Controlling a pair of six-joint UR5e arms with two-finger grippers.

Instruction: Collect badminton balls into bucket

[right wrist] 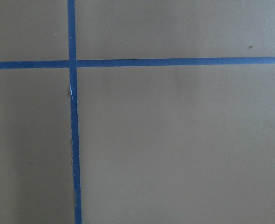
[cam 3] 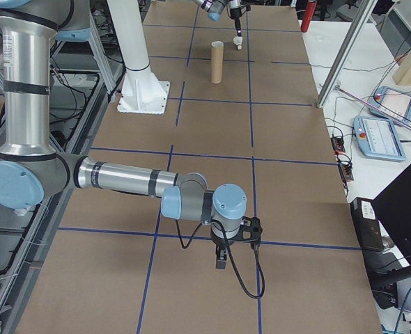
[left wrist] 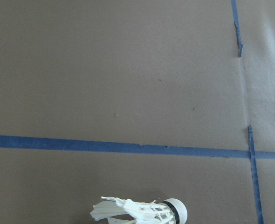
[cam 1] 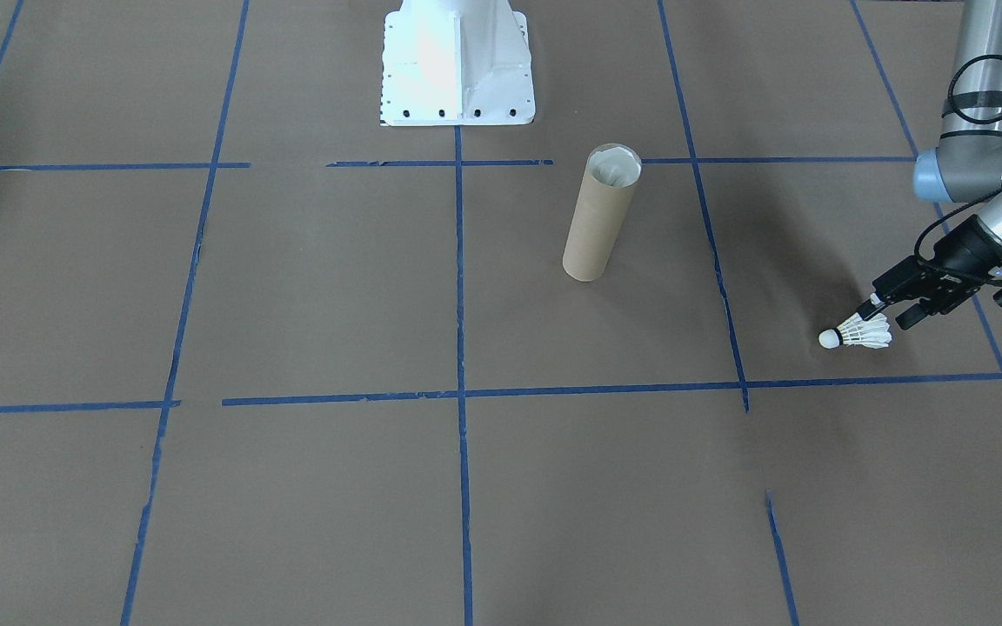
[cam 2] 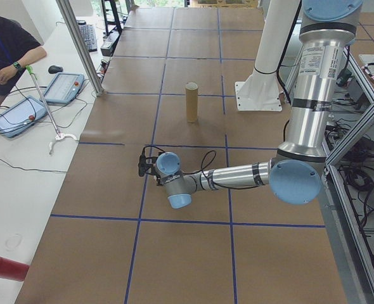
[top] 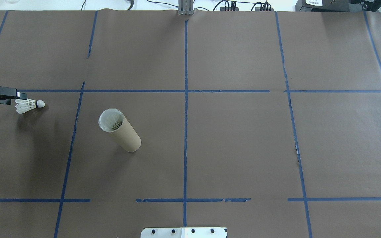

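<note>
Left gripper (cam 1: 873,306) at the worktop's (top: 236,145) left edge, jaws open around the feather skirt of a shuttlecock (cam 1: 858,333), cork tip pointing toward the tube. Shuttlecock lying roughly level, near the brown paper; whether touching or just above cannot be told. In the left wrist view, feathers and dark-banded cork (left wrist: 176,212) at the bottom edge, with a blue tape line (left wrist: 119,147) beyond.

Tube (cam 1: 599,215) upright on the worktop, well apart from the shuttlecock, on the robot's left of the centre tape line and in front of the white base (cam 1: 457,61). Mouth open upward, with white feathers of at least one more shuttlecock (top: 113,122) visible inside from overhead.

Right gripper (cam 3: 220,259) seen from the right end, low over the worktop near a tape crossing, far from tube and shuttlecock; cannot tell how its jaws stand. Only paper and crossed tape in the right wrist view.

Person (cam 2: 3,57) seated beside the worktop at a side table with tablets (cam 2: 63,87).
</note>
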